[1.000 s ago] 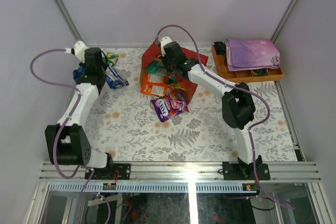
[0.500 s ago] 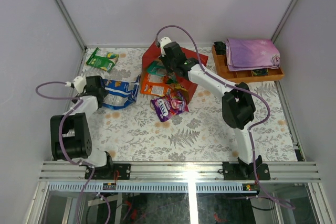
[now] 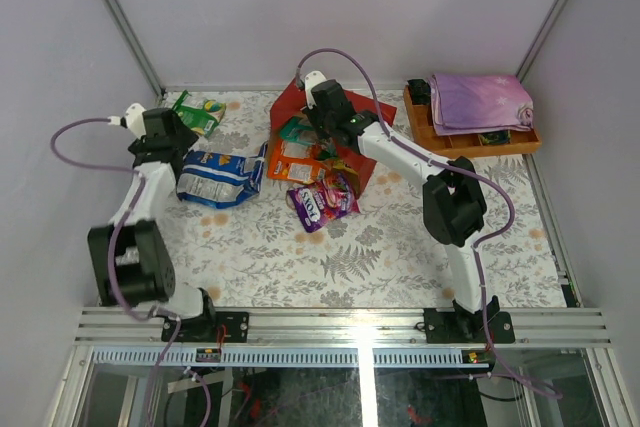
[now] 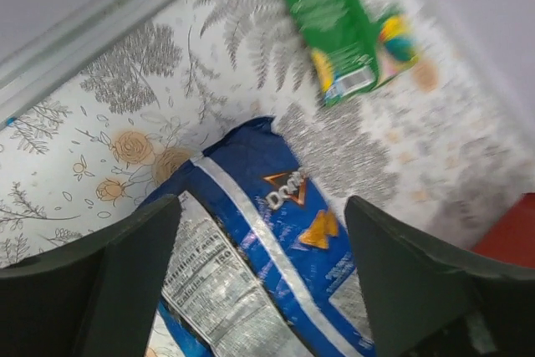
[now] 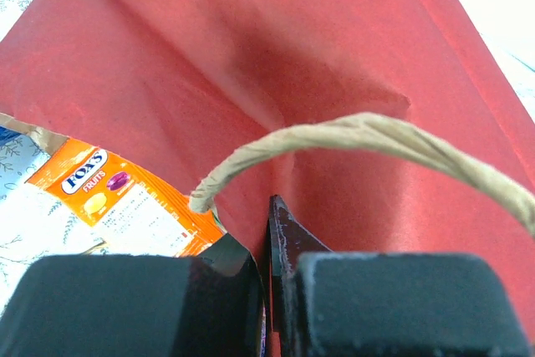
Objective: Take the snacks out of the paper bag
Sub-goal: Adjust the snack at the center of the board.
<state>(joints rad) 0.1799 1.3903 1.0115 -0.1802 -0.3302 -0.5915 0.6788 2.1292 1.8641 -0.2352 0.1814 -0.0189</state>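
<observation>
The red paper bag (image 3: 300, 103) lies at the back centre, mouth toward the near left. My right gripper (image 3: 326, 127) is shut on its edge (image 5: 251, 64), beside the string handle (image 5: 351, 135). An orange Fox's packet (image 3: 293, 159) (image 5: 117, 198), a teal one (image 3: 297, 129) and a purple one (image 3: 320, 202) spill from the mouth. My left gripper (image 3: 170, 142) (image 4: 261, 206) hovers open over a blue-white chip bag (image 3: 222, 175) (image 4: 276, 232) that lies flat on the table. A green packet (image 3: 200, 112) (image 4: 334, 22) lies behind it.
A brown wooden tray (image 3: 470, 137) with a folded purple cloth (image 3: 480, 97) stands at the back right. The table wears a floral cloth (image 3: 350, 257). Walls close in on the left, back and right.
My left gripper opened and let go of the blue-white chip bag, which now lies on the table. The left arm swung toward the near left, then back over the bag. The right arm stayed still.
</observation>
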